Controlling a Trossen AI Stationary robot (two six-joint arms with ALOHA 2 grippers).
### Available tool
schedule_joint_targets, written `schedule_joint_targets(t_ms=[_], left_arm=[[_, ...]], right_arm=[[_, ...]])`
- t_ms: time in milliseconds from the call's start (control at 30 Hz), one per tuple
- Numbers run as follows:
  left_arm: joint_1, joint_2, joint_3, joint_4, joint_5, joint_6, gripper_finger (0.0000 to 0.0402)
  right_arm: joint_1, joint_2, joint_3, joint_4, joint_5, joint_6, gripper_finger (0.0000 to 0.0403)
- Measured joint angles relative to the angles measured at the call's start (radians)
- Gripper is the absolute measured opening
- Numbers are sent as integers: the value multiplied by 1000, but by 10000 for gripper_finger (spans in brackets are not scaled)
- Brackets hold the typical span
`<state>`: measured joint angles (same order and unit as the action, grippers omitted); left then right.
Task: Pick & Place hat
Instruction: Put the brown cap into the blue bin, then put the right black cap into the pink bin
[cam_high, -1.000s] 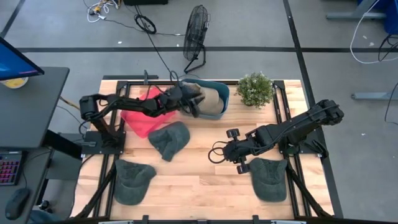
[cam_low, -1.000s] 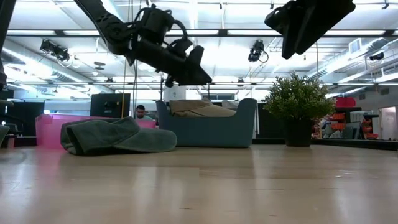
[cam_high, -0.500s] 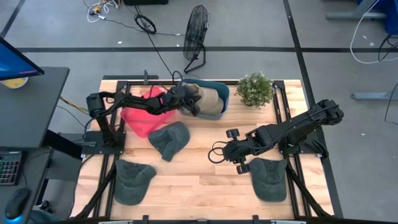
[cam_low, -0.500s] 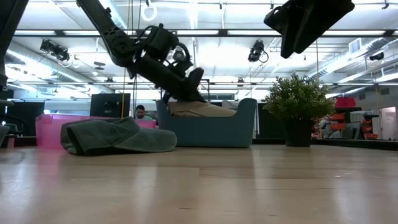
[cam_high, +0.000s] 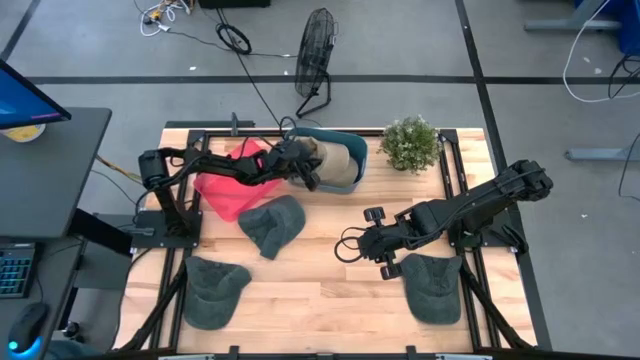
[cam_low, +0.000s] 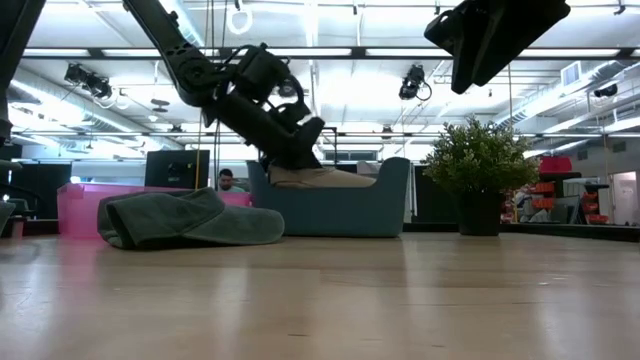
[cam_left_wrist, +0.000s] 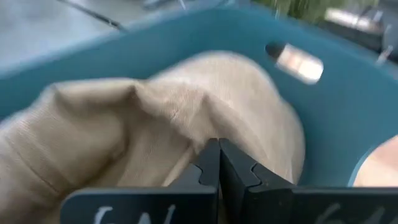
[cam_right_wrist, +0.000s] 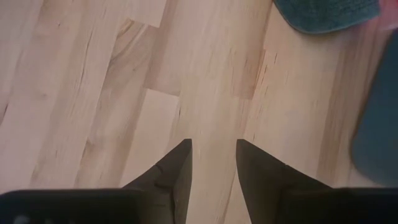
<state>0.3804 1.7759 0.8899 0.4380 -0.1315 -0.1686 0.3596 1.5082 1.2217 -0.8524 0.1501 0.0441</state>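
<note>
A tan hat (cam_high: 336, 160) lies inside the blue bin (cam_high: 345, 184) at the table's far side; in the low view the tan hat (cam_low: 335, 178) shows just above the bin's wall. My left gripper (cam_high: 309, 172) reaches into the bin from the left, and it is shut with its tips on the hat's cloth (cam_left_wrist: 217, 152). My right gripper (cam_high: 376, 243) hangs open over bare wood right of centre, its fingers pointing down (cam_right_wrist: 212, 155). Three dark green hats lie flat on the table: one mid-left (cam_high: 272, 225), one near left (cam_high: 215, 290), one near right (cam_high: 432, 285). My left gripper has its shut fingertips (cam_left_wrist: 210, 163) at a crease in the tan hat's crown (cam_left_wrist: 186, 134), slanting down from the table's left. The tips hide the pinch itself, so how much cloth lies between them cannot be told. The hat rests in the bin.
A pink bin (cam_high: 226, 192) stands left of the blue one, under my left arm. A potted plant (cam_high: 410, 143) stands at the far right. Bare wood lies open at the table's centre and near middle. A person shows far behind the table (cam_low: 227, 180).
My left gripper has gone down from above the blue bin's rim into the bin, onto the tan hat, and its fingers have shut there. The hat stays in the bin.
</note>
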Motion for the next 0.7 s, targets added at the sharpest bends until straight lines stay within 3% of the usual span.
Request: schedule_joint_targets(t_ms=[267, 467, 700], left_arm=[[-26, -101, 21, -67, -2, 20, 3], [-87, -192, 21, -159, -3, 88, 3], [-175, -295, 22, -229, 0, 170, 38]], right_arm=[[36, 0, 0, -10, -1, 58, 127], [103, 0, 30, -116, -14, 212, 127], [207, -2, 10, -225, -139, 446, 127]])
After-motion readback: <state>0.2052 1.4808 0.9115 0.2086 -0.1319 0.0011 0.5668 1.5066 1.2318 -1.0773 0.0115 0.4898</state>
